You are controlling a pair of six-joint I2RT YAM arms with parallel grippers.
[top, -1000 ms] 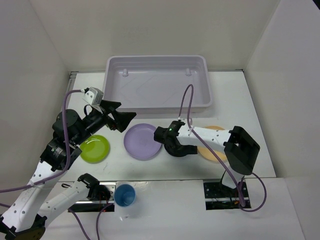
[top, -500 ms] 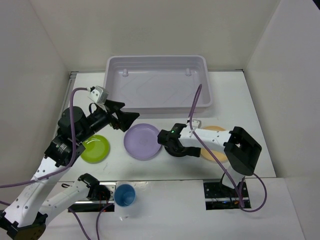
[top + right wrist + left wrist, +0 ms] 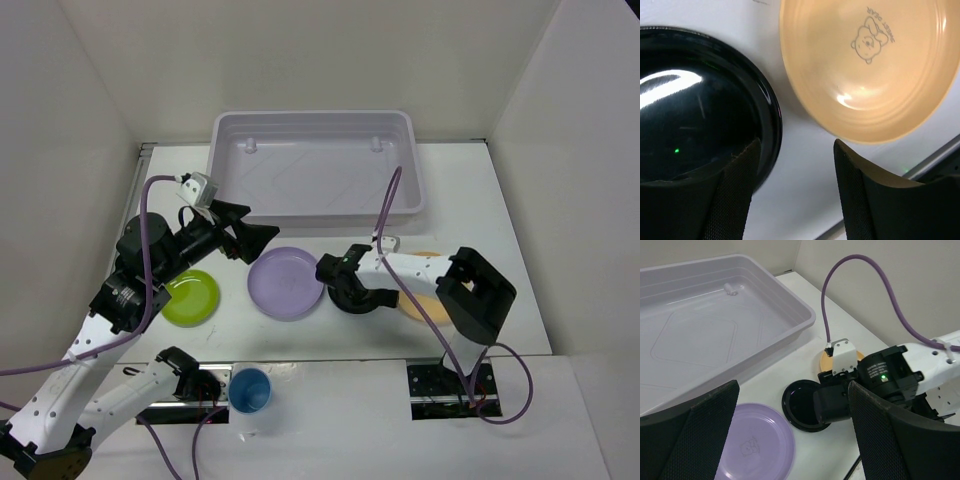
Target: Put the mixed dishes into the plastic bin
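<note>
At 9 o'clock on the surface the lime green plate is left untouched, and the blue cup is seen at 7 o'clock, close to the arm bases. The left tool is found slightly further toward 3 o'clock than a second ago and has been kept there for the last half second. Its jaws are spread wide with nothing between them, and it is held near the 10 o'clock edge of the lavender plate. The plastic bin is set at 12 o'clock and no dish is seen inside it, so the whole of the task is judged to be outstanding. The clearest change is found at the centre: the right tool has been brought down over the small black plate, and that arm's elbow has been drawn in toward 9 o'clock. Its jaws are held moderately apart, unchanged in width. In the right wrist view one finger is seen over the plate's bowl and the other outside the rim on the 3 o'clock side, so the rim is straddled but not yet pinched. The pale orange plate is seen just beside the black one, at its 3 o'clock, parted from it by a narrow strip of surface. From this the black plate is judged to be the first dish chosen. A closing on the rim, a lift and a carry toward 12 o'clock would be called for, with care that the orange plate is not nudged.
</note>
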